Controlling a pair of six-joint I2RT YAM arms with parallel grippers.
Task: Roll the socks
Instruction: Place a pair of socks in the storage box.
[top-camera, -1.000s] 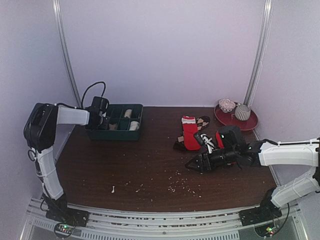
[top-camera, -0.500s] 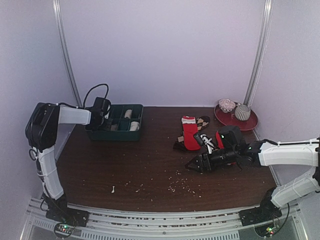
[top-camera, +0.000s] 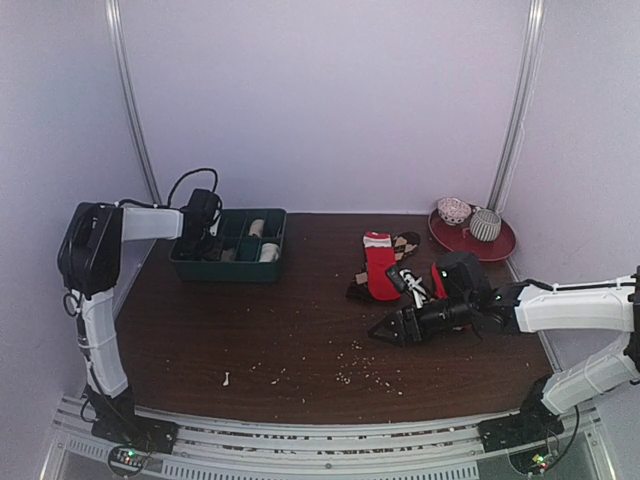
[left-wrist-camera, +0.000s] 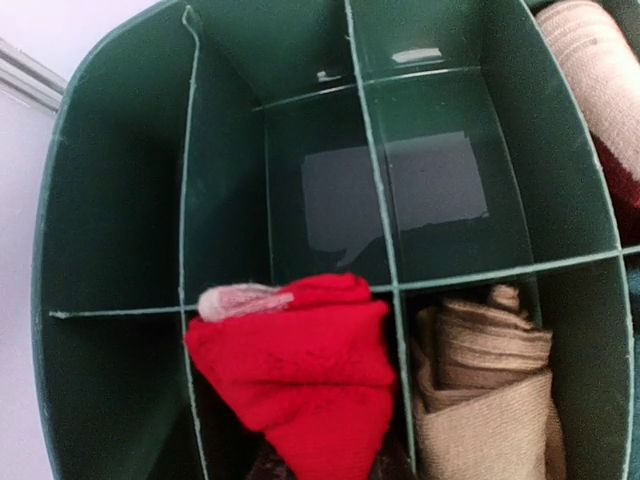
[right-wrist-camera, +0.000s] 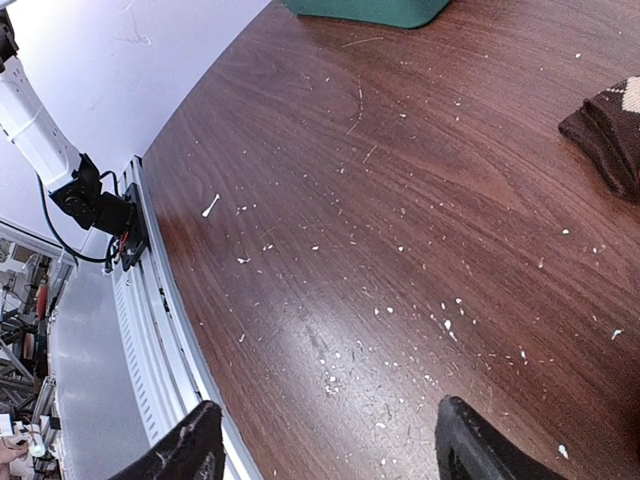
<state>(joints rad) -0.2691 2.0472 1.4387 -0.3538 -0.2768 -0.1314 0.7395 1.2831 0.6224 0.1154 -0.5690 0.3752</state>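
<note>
In the left wrist view a rolled red sock (left-wrist-camera: 300, 375) with a pale end fills the bottom centre, narrowing towards my hidden fingers. It hangs over the dark green compartment tray (left-wrist-camera: 110, 230), beside a rolled tan sock (left-wrist-camera: 490, 380) in one compartment. My left gripper (top-camera: 198, 243) is over the tray's left end and appears shut on the red roll. A flat red sock with white ends (top-camera: 380, 266) and a brown diamond-patterned sock (top-camera: 406, 243) lie at the table's middle right. My right gripper (top-camera: 386, 331) is open and empty just above the table, in front of them.
Another cream roll (left-wrist-camera: 610, 80) sits in a tray compartment at the right. A red plate (top-camera: 497, 245) with two patterned balls stands at the back right. White crumbs (right-wrist-camera: 330, 360) are scattered over the brown table. The metal rail (right-wrist-camera: 150, 330) runs along the front edge.
My left gripper has shifted a little over the tray's left end. My right gripper has crept slightly left, still open.
</note>
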